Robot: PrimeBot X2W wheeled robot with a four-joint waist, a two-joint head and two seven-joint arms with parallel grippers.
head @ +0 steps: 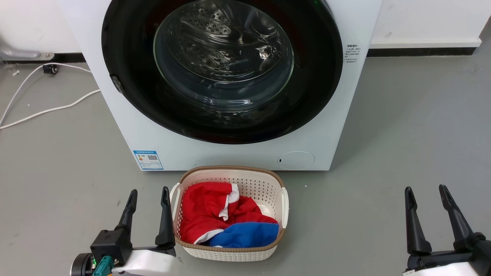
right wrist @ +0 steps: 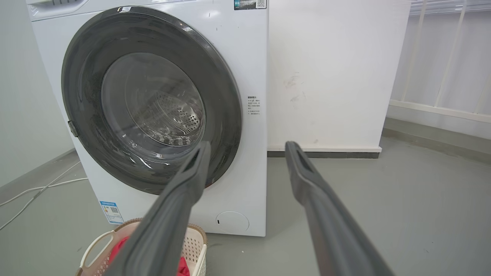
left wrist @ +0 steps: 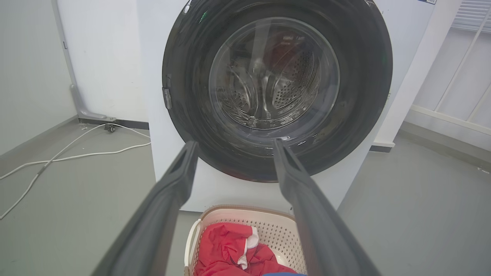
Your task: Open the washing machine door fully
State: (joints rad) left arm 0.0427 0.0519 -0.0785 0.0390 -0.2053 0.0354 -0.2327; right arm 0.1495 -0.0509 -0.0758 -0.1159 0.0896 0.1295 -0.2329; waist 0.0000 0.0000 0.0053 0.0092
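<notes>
Noted at 7 o'clock in the head view: left gripper [head: 149, 189], jaws released, fingers spread and pointing toward 12, nothing between them. Same at 5 o'clock for the right gripper [head: 425, 187]: released, empty, low over grey floor [head: 402, 126]. Confirmed from the wrists: left gripper [left wrist: 234, 142] parted, right gripper [right wrist: 248, 142] parted, both well apart from the machine. Just beside the left gripper's inner finger, at 6 o'clock: cream laundry basket [head: 249, 183] with brown rim, holding a red-and-white garment [head: 203, 214] and a blue one [head: 249, 234]. Standing close before the washing machine [head: 230, 155], whether touching cannot be told. Behind it, filling 12 o'clock: washing machine door [head: 222, 65], black ring round a clear glass bowl, lying flush against the white front, closed as far as can be seen; perforated steel drum visible through the glass. Small latch piece [head: 117, 83] at the ring's 9 o'clock edge. Low on the front: blue label [head: 148, 159] toward 7, round cap [head: 295, 160] toward 5. Off at 9 o'clock: white cable [head: 46, 111] trailing over the floor toward the wall.
</notes>
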